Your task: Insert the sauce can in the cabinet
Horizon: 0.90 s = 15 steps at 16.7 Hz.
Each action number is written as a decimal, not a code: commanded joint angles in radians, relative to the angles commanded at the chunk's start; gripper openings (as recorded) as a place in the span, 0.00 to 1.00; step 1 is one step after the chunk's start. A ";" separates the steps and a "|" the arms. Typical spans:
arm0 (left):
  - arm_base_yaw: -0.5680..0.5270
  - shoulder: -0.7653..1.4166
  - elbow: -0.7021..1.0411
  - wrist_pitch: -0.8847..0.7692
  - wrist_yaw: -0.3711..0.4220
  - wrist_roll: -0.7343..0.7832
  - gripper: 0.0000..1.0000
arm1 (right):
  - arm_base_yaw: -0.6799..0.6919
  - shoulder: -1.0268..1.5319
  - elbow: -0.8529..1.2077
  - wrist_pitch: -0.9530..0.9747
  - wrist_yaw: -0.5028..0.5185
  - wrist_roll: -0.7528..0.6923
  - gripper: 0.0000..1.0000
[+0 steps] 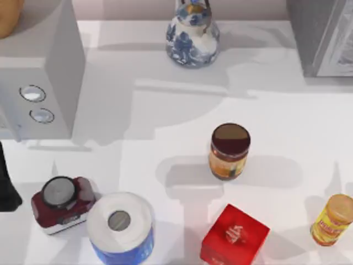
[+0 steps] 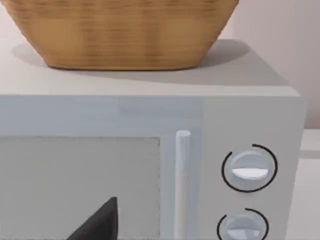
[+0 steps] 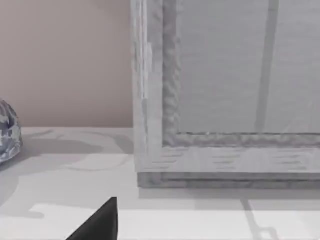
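Observation:
The sauce can (image 1: 229,150) stands upright near the middle of the table, with a dark maroon top and an orange-yellow label. Nothing touches it. The cabinet (image 1: 322,38) is the dark grey unit at the far right corner; its ribbed whitish front (image 3: 235,90) faces the right wrist view. My left arm (image 1: 6,185) is parked at the table's left edge, well away from the can. A dark part of my left gripper (image 2: 100,225) shows in front of the pale grey box. A dark part of my right gripper (image 3: 100,225) shows low above the table before the cabinet.
A pale grey box with two knobs (image 1: 38,83) stands far left, a basket (image 2: 125,30) on top. A blue-white vase (image 1: 192,36) is at the back. Along the front stand a dark red container (image 1: 62,201), paper roll (image 1: 120,226), red box (image 1: 234,236) and yellow jar (image 1: 332,219).

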 joint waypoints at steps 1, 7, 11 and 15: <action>0.000 0.000 0.000 0.000 0.000 0.000 1.00 | 0.000 0.000 0.000 0.000 0.000 0.000 1.00; 0.000 0.000 0.000 0.000 0.000 0.000 1.00 | 0.017 0.153 0.065 0.129 -0.116 0.013 1.00; 0.000 0.000 0.000 0.000 0.000 0.000 1.00 | 0.039 0.459 0.176 0.353 -0.311 0.027 1.00; 0.000 0.000 0.000 0.000 0.000 0.000 1.00 | 0.052 0.881 0.318 0.640 -0.548 0.040 1.00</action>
